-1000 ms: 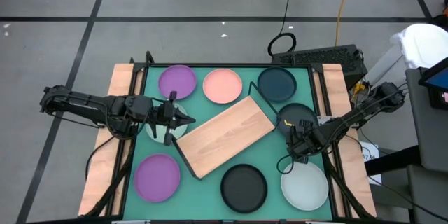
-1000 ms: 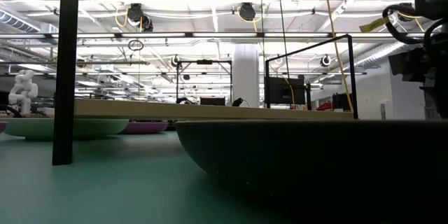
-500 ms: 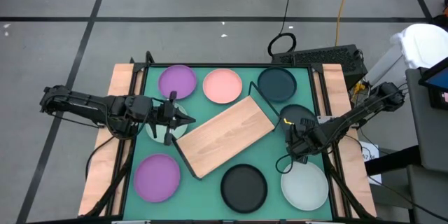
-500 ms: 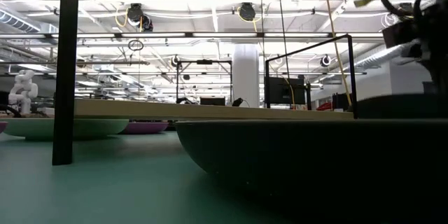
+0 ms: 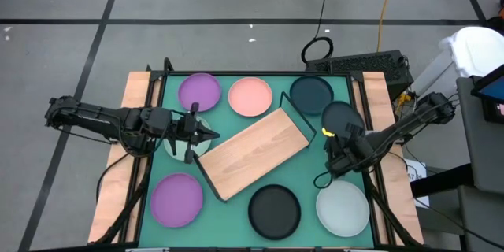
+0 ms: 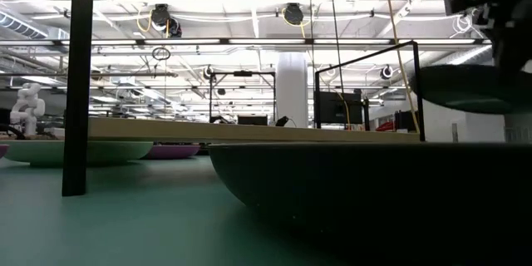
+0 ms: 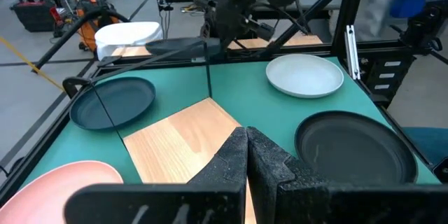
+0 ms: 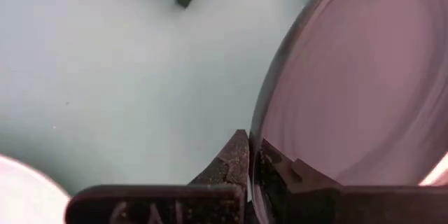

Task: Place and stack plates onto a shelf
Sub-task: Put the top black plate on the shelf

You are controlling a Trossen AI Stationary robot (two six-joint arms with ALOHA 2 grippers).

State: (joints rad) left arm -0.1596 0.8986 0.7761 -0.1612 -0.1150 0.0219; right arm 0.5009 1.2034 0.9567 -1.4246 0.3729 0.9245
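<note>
Right gripper [image 5: 340, 136] pinches the rim of a dark plate [image 5: 342, 116], holding it lifted above the table's right edge, beside the wooden shelf [image 5: 253, 152] lying diagonally mid-table. Left gripper [image 5: 206, 133], fingers pressed together, hovers at the shelf's left end

Green table [image 5: 309, 130] – wooden shelf [image 5: 252, 152] askew mid-table, seemingly eight plates around.

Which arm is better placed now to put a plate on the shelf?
The right arm. Its end effector is shut on a dark plate, lifted off the table beside the shelf. The left end effector is shut and empty at the shelf's other end.
</note>
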